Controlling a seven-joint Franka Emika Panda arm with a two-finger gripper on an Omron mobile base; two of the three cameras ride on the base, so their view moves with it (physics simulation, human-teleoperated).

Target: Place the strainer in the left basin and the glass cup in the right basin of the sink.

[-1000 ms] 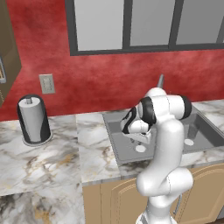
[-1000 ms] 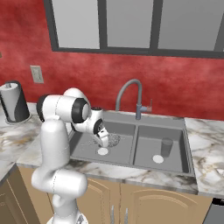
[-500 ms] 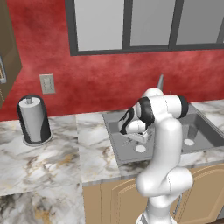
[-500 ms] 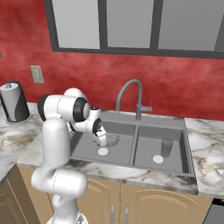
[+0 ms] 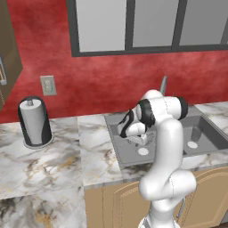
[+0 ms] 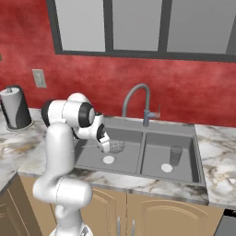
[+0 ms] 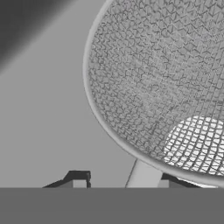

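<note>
Right base view: the white arm bends down over the sink point(image 6: 138, 126), and its gripper point(image 6: 106, 145) hangs low inside the left basin point(image 6: 90, 154), just above the round pale drain point(image 6: 109, 160). The strainer point(image 6: 117, 147) sits in that same basin, right beside the gripper on the side toward the central divider, its silver mesh see-through against the grey floor. Across the divider, the glass cup point(image 6: 175, 156) stands upright in the right basin point(image 6: 154, 161), next to that basin's own drain. The curved grey faucet point(image 6: 136, 98) rises from the back edge, and a paper towel roll in a dark holder point(image 6: 15, 107) stands on the marble counter point(image 6: 9, 152) well off to the side.

In the left base view the gripper point(image 5: 141, 140) is again down in the left basin point(image 5: 122, 151), with the strainer point(image 5: 135, 140) partly hidden by the hand.

In the hand view the strainer's mesh bowl point(image 7: 162, 87) and its thin rim take up most of the upper right, lying on the basin floor. The 2 dark fingertips point(image 7: 78, 180) stand apart at the bottom edge, 1 on each side of the strainer's pale handle. The jaws look parted, but whether they touch the rim I cannot tell.
</note>
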